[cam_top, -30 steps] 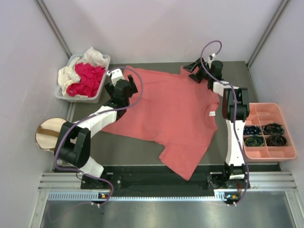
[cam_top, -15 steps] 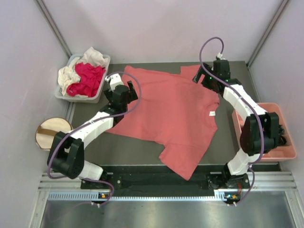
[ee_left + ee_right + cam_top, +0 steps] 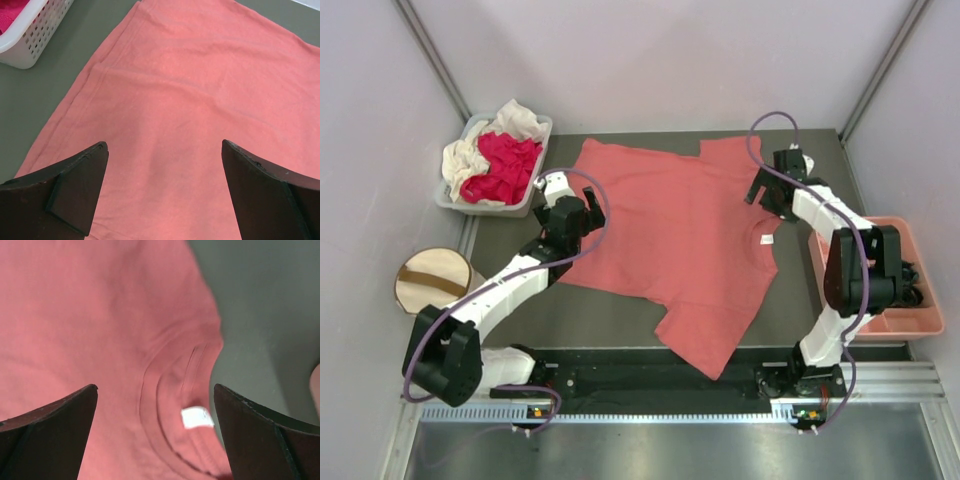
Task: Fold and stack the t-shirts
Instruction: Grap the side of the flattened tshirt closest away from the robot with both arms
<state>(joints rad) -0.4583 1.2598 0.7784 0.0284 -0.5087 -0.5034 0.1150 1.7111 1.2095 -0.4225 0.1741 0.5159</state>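
The left hand (image 3: 164, 145) hangs with its two fingers (image 3: 75, 190) spread wide apart and nothing between them. It sits well above the salmon-pink shirt (image 3: 680, 230), just inside that shirt's hem edge, where a shallow crease runs beside the edge. Its fingertips do not touch the cloth.

The right hand (image 3: 155, 387) is likewise spread open and empty. It is poised over the opposite end of the shirt, at the collar, with the white neck label (image 3: 196, 417) lying on the cloth just past the gap between its fingers.

The shirt is spread mostly flat on the dark desk (image 3: 600, 310), collar toward the right arm, one sleeve at the far edge and the other reaching toward the arm bases.

Off the shirt's hem end, near its far corner, stands a pale perforated basket (image 3: 30, 45) holding a crumpled magenta-red shirt (image 3: 505, 165) and a cream-white shirt (image 3: 465, 160).

Nearer the bases on that same side, well apart from the shirt, is a cream fabric bin (image 3: 435, 280) with a brown strap.

Beyond the collar end sits a salmon-pink plastic tray (image 3: 890, 330), partly hidden by the right arm.
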